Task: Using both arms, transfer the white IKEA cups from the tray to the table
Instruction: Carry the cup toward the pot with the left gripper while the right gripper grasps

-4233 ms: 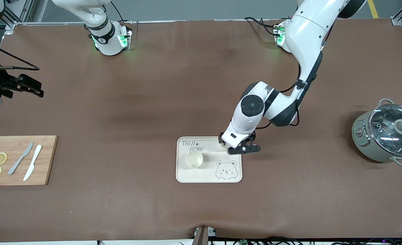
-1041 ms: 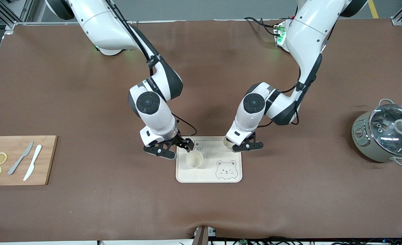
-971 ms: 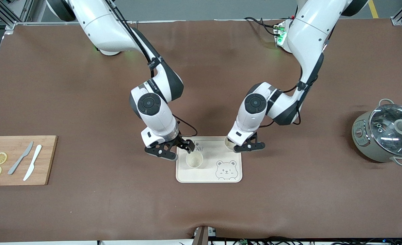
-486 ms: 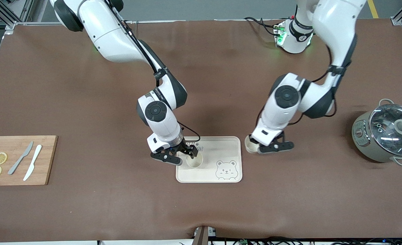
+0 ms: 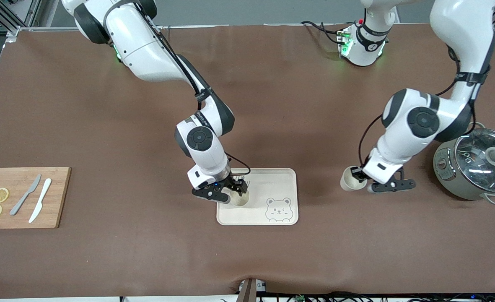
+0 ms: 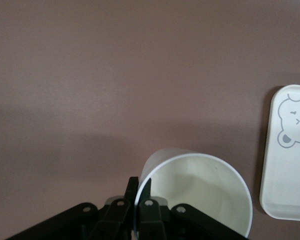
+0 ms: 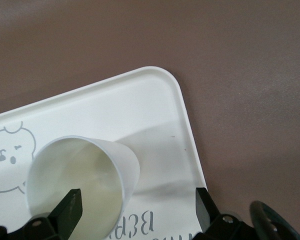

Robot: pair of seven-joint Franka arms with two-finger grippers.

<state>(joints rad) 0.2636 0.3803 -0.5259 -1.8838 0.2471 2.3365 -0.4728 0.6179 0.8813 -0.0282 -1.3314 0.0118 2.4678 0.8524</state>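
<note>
One white cup (image 5: 239, 199) stands on the bear-printed tray (image 5: 272, 180). It also shows in the right wrist view (image 7: 85, 182). My right gripper (image 5: 231, 193) is open at this cup (image 7: 136, 210), with one finger (image 7: 70, 206) over the cup's mouth and the other (image 7: 203, 206) outside over the tray, so the cup's wall lies between them. My left gripper (image 5: 359, 176) is shut on the rim of the second white cup (image 5: 349, 180), over bare table between the tray and the pot. In the left wrist view its fingers (image 6: 139, 200) pinch the cup's wall (image 6: 200, 195).
A grey-green lidded pot (image 5: 475, 165) stands close to the left gripper, at the left arm's end of the table. A wooden cutting board (image 5: 58, 197) with two knives and lemon slices lies at the right arm's end. The tray's edge shows in the left wrist view (image 6: 290, 165).
The left gripper has carried its cup off the tray toward the pot. The right arm came in from off the table and lowered its open gripper onto the cup left on the tray.
</note>
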